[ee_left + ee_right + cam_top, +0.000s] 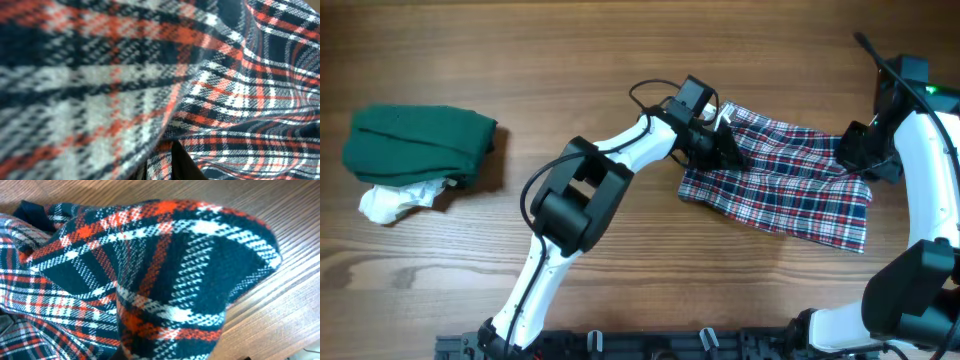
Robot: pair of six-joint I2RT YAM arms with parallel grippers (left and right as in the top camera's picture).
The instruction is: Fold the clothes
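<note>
Plaid cloth (782,185), thin, limp and light by its drape, lies rumpled near the desk's (620,290) right edge; best held at corners or hem. Left pincer (720,140) and right pincer (855,150) sit at opposite ends, cloth filling much of both wrist views, so their grip cannot be told.

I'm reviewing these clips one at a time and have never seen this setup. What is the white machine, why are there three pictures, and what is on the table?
You are looking at two white robot arms at a wooden table. The top picture comes from a camera fixed above; the other two come from cameras on each arm's wrist, so close that cloth fills one and much of the other.

On the table lie a checked cloth in red, white and dark blue, and, far to the left, a green cloth with something white and crumpled at its edge.

The left hand is at the checked cloth's left end, the right hand at its right end. Whether either one grips it can't be told, as the fingers are mostly hidden.
</note>
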